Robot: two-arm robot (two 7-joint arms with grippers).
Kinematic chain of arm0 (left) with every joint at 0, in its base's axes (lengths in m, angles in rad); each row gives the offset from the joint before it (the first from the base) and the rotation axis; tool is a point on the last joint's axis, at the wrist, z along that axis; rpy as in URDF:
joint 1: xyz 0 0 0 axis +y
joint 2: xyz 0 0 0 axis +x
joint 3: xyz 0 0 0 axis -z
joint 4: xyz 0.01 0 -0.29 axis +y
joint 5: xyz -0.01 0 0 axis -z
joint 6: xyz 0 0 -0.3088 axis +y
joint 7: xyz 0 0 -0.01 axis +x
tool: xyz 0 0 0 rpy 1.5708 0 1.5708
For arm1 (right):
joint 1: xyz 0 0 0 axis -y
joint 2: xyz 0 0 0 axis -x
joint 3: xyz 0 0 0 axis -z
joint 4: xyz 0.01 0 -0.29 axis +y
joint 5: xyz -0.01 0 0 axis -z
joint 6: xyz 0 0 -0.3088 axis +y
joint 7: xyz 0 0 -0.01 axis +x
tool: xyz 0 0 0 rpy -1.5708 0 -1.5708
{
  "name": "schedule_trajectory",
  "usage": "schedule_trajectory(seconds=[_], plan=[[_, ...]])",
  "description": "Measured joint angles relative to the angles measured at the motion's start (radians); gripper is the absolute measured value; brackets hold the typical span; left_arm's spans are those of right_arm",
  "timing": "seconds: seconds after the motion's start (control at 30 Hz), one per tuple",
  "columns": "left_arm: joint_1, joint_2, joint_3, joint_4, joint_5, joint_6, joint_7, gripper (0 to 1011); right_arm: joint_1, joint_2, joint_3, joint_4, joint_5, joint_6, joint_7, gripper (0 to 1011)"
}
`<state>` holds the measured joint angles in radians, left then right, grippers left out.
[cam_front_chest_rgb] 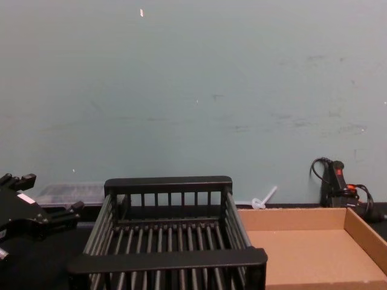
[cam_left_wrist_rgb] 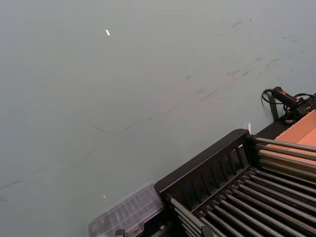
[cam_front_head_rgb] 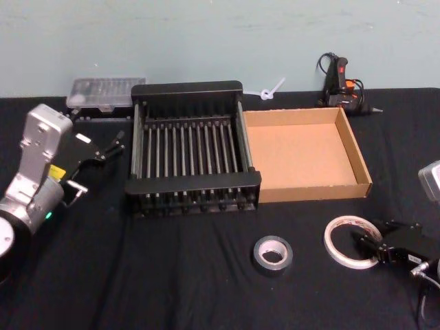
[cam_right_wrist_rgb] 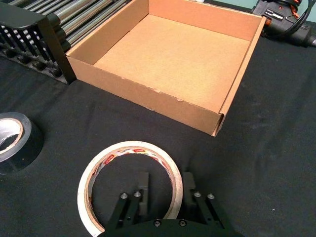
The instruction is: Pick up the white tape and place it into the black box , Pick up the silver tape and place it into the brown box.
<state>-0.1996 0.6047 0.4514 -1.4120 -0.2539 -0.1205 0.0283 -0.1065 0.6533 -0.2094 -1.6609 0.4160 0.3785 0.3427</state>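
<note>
Right wrist view shows the right claw down on the table, its fingers apart and straddling the near rim of the white tape, with the silver tape lying just beside. Beyond stand the brown box and black box side by side, touching. The left claw hangs with fingers parted beside the black box.

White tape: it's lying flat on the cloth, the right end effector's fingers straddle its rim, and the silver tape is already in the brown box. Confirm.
One error: the silver tape lies on the cloth, while the brown box holds nothing, per the head view. The white tape and right end effector are as stated.
</note>
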Motion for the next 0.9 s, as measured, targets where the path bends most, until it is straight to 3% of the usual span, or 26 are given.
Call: schedule_trajectory(seconds=[0.33,0.9], plan=[[0.000,0.000,0.000,0.000,0.000,0.000,0.000,1001,0.000,0.000,0.000,0.000,0.001,0.000,0.000,136],[0.000,0.000,0.000,0.000,0.000,0.000,0.000,1001,0.000,0.000,0.000,0.000,0.001,0.000,0.000,98]])
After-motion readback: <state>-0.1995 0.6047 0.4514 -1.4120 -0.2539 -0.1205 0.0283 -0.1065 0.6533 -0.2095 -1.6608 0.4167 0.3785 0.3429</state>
